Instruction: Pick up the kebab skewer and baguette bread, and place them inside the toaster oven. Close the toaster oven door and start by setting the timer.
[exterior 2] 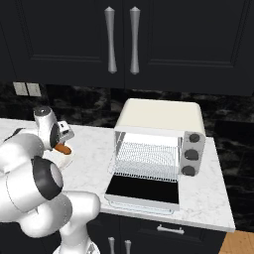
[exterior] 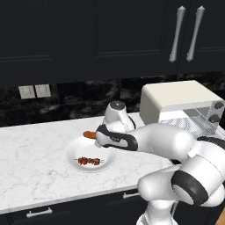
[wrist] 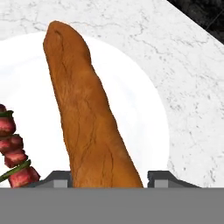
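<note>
Orange-brown baguette point(wrist: 87, 118) hung above the white plate point(wrist: 144, 113) beside the skewer point(wrist: 13, 153), and the gripper point(wrist: 107, 177) straddled its near end, jaws partly apart, seemingly carrying it toward the open toaster oven point(exterior 2: 158, 144).

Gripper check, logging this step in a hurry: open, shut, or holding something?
Gripper: holding, a fingertip either side of the baguette bread above the plate.
</note>
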You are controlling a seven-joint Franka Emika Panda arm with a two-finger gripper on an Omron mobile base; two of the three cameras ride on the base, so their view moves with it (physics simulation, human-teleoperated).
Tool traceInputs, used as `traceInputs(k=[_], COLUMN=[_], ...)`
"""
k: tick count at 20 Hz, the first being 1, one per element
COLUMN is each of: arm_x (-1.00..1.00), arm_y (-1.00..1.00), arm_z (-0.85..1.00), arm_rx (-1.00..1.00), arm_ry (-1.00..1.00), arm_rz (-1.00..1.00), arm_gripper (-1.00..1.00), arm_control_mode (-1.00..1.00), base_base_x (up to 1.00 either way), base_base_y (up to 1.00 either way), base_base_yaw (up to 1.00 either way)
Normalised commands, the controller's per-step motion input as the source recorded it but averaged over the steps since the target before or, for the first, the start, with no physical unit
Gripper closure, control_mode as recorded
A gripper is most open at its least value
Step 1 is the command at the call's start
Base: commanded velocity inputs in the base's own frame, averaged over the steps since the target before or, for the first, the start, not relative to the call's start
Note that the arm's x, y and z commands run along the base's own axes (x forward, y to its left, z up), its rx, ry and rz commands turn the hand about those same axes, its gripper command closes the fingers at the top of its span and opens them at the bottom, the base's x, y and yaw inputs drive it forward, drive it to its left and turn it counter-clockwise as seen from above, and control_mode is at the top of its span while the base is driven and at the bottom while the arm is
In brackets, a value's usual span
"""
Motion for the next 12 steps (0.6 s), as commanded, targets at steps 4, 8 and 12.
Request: traceInputs(k=[4,8,12], arm_x=[-0.62,-0.44,-0.39], arm_y=[-0.31,-0.22,-0.23], arm_z=[0.23,0.28,0.16], arm_rx=[0.0,0.0,0.0], arm_ry=[0.0,0.0,0.0], arm_rz=[0.0,0.0,0.0], arm_gripper=[1.0,1.0,1.0], arm_control_mode=[-1.0,-1.0,-1.0], base_base_x=[0.0,0.0,0.0], base_base_y=[0.0,0.0,0.0], base_base_yaw=[0.0,0.0,0.0])
